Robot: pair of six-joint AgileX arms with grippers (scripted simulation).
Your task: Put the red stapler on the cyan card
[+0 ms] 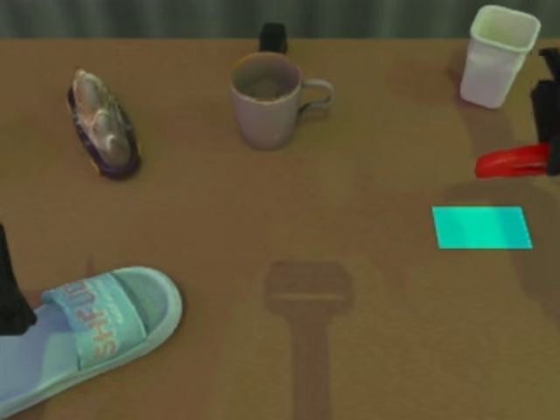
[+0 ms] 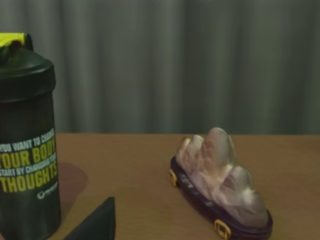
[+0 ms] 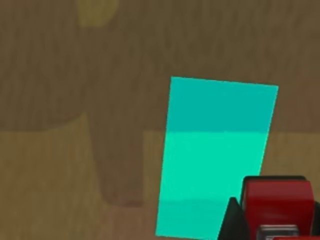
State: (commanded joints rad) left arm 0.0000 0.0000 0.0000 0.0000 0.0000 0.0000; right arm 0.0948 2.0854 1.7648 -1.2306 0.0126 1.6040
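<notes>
Right gripper (image 1: 544, 157) sits at the table's right edge, clamped on the red stapler (image 1: 512, 163) — the stapler pokes out leftward from the black fingers and appears lifted off the surface, its shadow falling on the wood nearby. Right wrist view confirms the hold: the stapler's red end (image 3: 277, 202) sits between the dark fingertips (image 3: 231, 222), with the card below it.

Cyan card (image 1: 482, 227) lies flat on the brown table (image 1: 350, 184), right side, just nearer than the stapler and apart from it. A shadow band crosses part of the card in the right wrist view (image 3: 215, 155).

Left gripper (image 1: 10, 289) is parked at the left edge, above the heel of the pale aqua slipper (image 1: 96, 328); only a dark finger tip (image 2: 95, 225) shows in its wrist view — can't tell how far apart the fingers are.

Other stuff: grey mug (image 1: 267, 98) far centre with its handle pointing right, white cup (image 1: 497, 54) far right corner, rock-like figure on a dark purple base (image 1: 103, 124) far left, also seen in the left wrist view (image 2: 220, 182). A black shaker bottle with yellow lettering (image 2: 26, 145) shows in the left wrist view only.
</notes>
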